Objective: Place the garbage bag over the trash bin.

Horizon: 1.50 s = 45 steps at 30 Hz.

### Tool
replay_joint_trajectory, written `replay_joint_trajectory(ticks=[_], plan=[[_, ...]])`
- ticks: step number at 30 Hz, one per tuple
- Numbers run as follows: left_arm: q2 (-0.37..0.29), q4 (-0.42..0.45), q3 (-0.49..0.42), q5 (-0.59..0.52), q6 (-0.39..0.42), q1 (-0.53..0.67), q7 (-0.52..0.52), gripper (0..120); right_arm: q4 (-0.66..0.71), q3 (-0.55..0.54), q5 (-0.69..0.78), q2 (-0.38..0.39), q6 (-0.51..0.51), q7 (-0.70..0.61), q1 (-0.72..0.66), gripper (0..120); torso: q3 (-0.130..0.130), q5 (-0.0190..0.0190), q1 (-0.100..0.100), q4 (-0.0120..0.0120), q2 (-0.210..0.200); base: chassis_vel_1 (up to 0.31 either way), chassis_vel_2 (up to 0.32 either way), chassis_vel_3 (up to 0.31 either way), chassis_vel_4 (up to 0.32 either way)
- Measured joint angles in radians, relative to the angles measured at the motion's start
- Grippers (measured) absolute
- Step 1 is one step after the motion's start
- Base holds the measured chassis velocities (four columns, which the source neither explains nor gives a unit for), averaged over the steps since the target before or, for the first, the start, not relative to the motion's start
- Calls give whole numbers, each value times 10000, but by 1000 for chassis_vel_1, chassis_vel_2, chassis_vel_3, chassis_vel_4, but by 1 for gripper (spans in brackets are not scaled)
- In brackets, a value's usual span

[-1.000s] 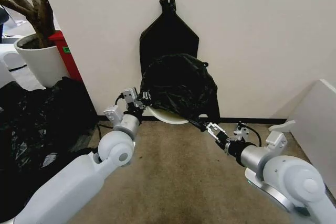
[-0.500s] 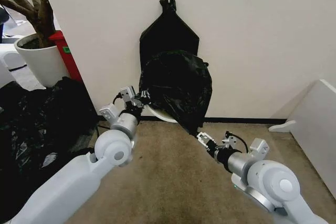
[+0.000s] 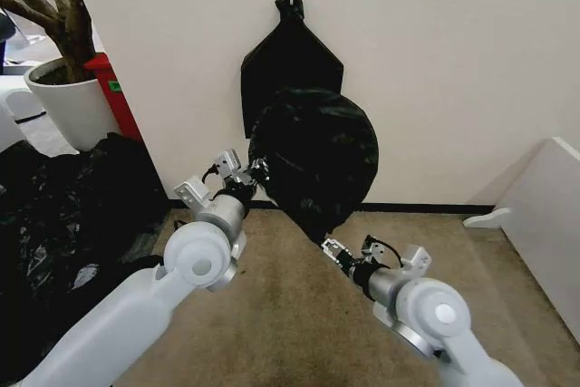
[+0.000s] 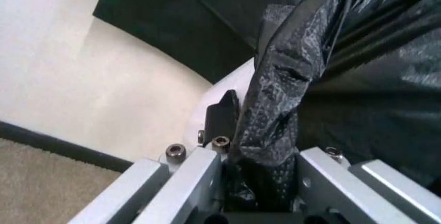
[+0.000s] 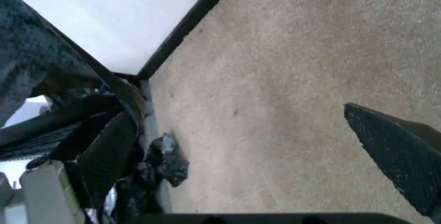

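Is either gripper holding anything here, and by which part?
The left gripper is shut on the garbage bag's left edge. The right gripper is open at the bag's bottom tip.

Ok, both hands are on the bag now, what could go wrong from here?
The garbage bag is stretched taut between the left hand and the right hand, so the thin film might tear at the left pinch. The right hand looks open, with film hooked over one finger, so it might slip off.
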<state>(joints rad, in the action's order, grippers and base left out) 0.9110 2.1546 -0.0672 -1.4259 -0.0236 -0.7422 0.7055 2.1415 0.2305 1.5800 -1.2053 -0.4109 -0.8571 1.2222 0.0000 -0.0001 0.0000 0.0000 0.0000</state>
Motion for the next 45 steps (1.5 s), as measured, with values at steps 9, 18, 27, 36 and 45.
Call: replay_joint_trajectory(ticks=[9,18,27,36,45], plan=[[-42,256,101,-666,67,-67,401,0,-787,14,-1368,-17,-75,644,23,100,0,0,0,-1,0,0,0,0,0],[-193,509,339,-1211,189,-209,645,0,-1777,337,-2919,84,-46,1389,61,100,3,4,2,-9,0,0,0,0,0],[-256,402,419,-1075,302,-401,659,0,-1631,328,-4047,301,29,1764,436,100,-1,3,0,0,1,0,0,0,0],[-295,-499,736,-335,410,-429,566,0,-26,1096,-6847,1137,-112,3288,2205,100,-1,2,1,-4,1,0,0,0,0],[-433,-780,205,126,1452,-457,1054,0,2917,2730,-6953,2410,-119,3491,2636,100,-1,1,0,0,1,0,0,0,0]])
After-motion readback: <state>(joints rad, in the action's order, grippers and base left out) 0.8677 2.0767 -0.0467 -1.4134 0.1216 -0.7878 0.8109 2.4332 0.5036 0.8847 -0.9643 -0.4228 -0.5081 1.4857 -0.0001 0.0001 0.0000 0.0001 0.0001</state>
